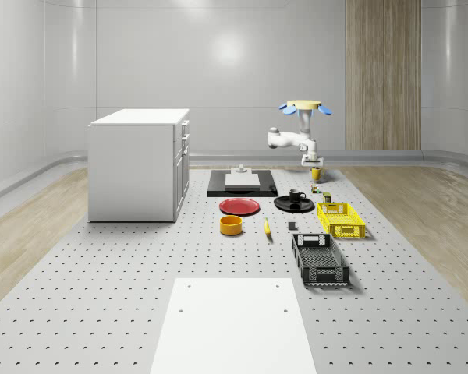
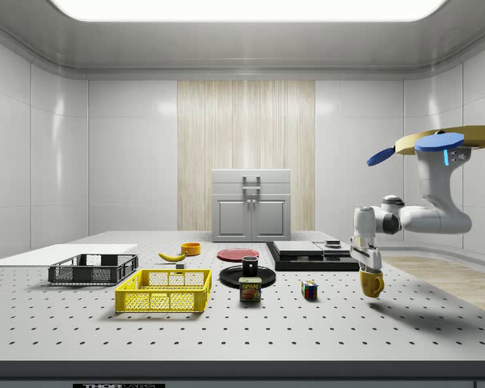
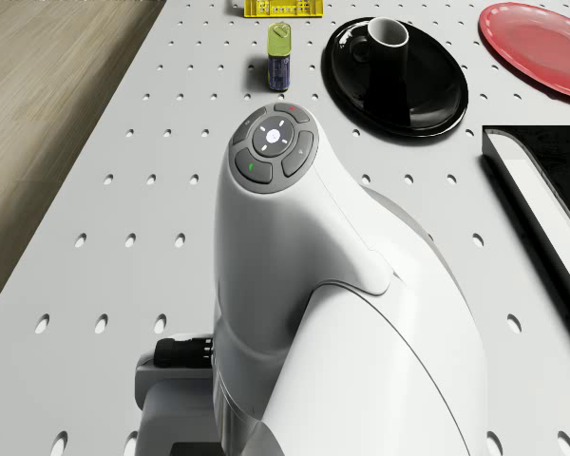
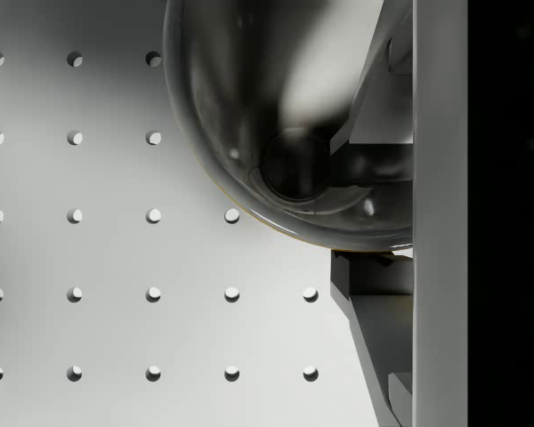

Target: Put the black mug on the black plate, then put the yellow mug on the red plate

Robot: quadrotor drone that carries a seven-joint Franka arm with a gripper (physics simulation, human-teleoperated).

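Note:
The drone (image 2: 440, 144) hovers over the table's far right part in the whole-scene view, beyond the black plate. Its arm reaches down, and the gripper (image 2: 370, 272) is shut on the yellow mug (image 2: 372, 284), which hangs just above the table. In the whole-scene view the yellow mug (image 1: 317, 173) hangs behind the black plate (image 1: 294, 205). The black mug (image 1: 296, 196) stands upright on that plate. The red plate (image 1: 240, 206) lies bare to its left. The wrist view looks into the mug's bowl (image 4: 285, 116), with one finger (image 4: 374, 307) beside it.
A yellow crate (image 1: 341, 220) and a black crate (image 1: 320, 259) sit on the right. A yellow bowl (image 1: 231, 225) and a banana (image 1: 267, 227) lie near the red plate. A can (image 2: 250, 289) and a colour cube (image 2: 309, 290) stand near the mug. A white cabinet (image 1: 140, 164) stands left.

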